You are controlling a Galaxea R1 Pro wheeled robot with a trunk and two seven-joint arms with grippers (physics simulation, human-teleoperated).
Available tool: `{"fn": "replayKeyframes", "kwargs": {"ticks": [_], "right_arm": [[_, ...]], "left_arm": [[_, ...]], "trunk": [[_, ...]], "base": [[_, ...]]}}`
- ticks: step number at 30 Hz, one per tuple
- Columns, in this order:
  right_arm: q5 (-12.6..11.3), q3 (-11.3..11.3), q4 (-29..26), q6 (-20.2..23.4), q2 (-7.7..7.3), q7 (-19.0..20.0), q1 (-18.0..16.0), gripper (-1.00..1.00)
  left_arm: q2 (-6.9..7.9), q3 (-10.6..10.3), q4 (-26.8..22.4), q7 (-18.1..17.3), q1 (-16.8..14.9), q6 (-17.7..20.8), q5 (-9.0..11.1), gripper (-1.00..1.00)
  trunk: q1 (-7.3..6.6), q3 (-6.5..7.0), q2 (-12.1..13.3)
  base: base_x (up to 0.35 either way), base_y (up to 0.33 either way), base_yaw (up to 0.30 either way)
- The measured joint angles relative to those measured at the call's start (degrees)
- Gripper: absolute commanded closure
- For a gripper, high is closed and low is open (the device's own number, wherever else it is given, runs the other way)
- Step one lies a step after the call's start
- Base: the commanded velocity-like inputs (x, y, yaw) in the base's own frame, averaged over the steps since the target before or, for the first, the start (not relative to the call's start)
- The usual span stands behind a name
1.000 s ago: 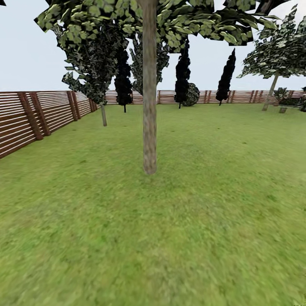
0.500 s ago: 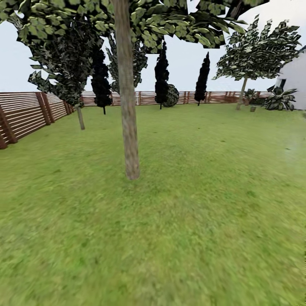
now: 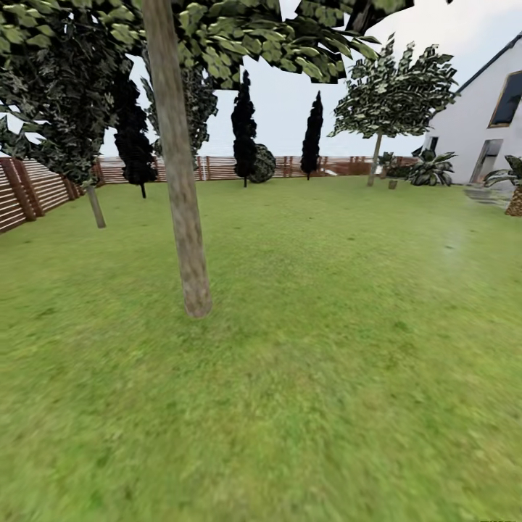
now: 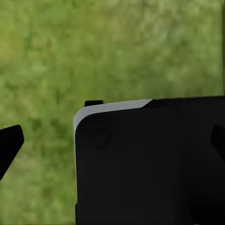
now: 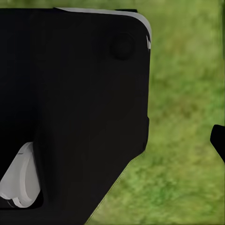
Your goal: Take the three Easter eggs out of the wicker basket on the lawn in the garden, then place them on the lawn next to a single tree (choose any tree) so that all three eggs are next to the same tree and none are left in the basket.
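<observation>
One tree (image 3: 181, 217) sits further left across the head view than a second ago; camera panning right over lawn (image 3: 326, 362), search ongoing. Jaws' state: cannot tell.

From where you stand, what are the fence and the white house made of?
The fence looks like wood: brown slats laid sideways between posts. The house seems painted or plastered, its white wall smooth and plain, though I can't be sure.

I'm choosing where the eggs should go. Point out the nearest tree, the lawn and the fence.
tree (image 3: 185, 239): head view, on the mottled trunk, above its base.
lawn (image 3: 326, 377): head view, on bare grass right of the trunk.
fence (image 3: 29, 190): head view, on the slatted panel at left.
</observation>
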Motion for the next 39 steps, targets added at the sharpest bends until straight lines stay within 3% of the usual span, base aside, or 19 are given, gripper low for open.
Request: {"fn": "replayKeyframes", "kwargs": {"ticks": [39], "right_arm": [[0.07,0.04,0.00,-0.07,0.04,0.00,0.00,-1.00]], "left_arm": [[0.00,0.00,0.00,0.00,0.00,-0.09,-0.06,-1.00]], "trunk": [[0.00,0.00,0.00]], "base": [[0.338,0.000,-0.275]]}}
